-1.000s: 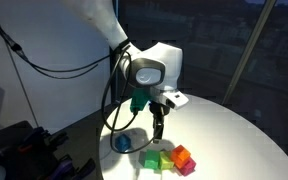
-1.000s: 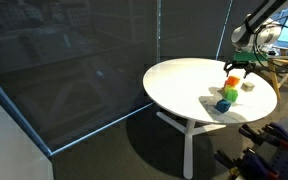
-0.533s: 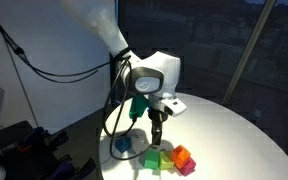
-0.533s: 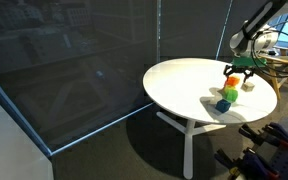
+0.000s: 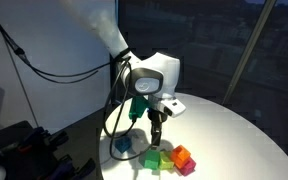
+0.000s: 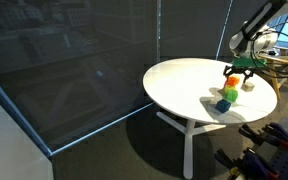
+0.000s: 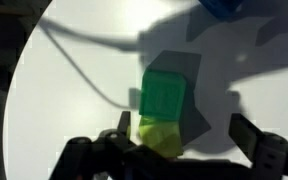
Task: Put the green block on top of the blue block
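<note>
Exterior view, pincer: we log the pincer [image 5: 157,127] hanging fingers-down over the white table [image 5: 234,130]. Its opening is hard to read here.
Exterior view, blocks: the green block [image 5: 151,157] sits on the table just below the pincer tips. The blue block [image 5: 123,145] lies off to one side of the pincer, apart from the green.
Exterior view, distant: the pincer [image 6: 237,70] hangs above the cluster, with the blue block [image 6: 222,104] beneath. The green is small but clear for us to see.
Wrist view, pincer: the pincer [image 7: 182,125] is spread wide and empty.
Wrist view, blocks: the green block [image 7: 166,97] lies within the jaws' span, nearer one finger, with the lime block [image 7: 158,138] touching it. The blue block [image 7: 224,7] lies beyond the pincer.
Progress: we judge nothing done. Gripping, lifting, carrying and stacking remain.
</note>
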### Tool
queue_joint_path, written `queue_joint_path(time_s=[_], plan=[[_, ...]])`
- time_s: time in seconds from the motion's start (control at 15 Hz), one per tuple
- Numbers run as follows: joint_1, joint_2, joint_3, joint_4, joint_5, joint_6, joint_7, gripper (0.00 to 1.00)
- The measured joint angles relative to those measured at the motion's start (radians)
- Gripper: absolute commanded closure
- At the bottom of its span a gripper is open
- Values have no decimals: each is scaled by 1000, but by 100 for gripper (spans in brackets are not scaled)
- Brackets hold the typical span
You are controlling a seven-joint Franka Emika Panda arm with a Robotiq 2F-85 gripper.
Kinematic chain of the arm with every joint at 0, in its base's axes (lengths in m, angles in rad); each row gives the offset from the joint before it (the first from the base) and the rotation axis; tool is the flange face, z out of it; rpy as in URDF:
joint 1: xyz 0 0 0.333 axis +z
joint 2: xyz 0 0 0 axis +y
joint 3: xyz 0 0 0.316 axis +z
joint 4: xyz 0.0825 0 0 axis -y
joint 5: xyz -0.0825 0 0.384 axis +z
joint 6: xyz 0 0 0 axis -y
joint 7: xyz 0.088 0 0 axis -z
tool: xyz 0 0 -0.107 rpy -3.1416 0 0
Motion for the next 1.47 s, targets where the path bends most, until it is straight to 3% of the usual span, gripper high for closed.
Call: queue_joint_path(time_s=[1.47], plan=[[1,91,0,5,37,70,21,0]])
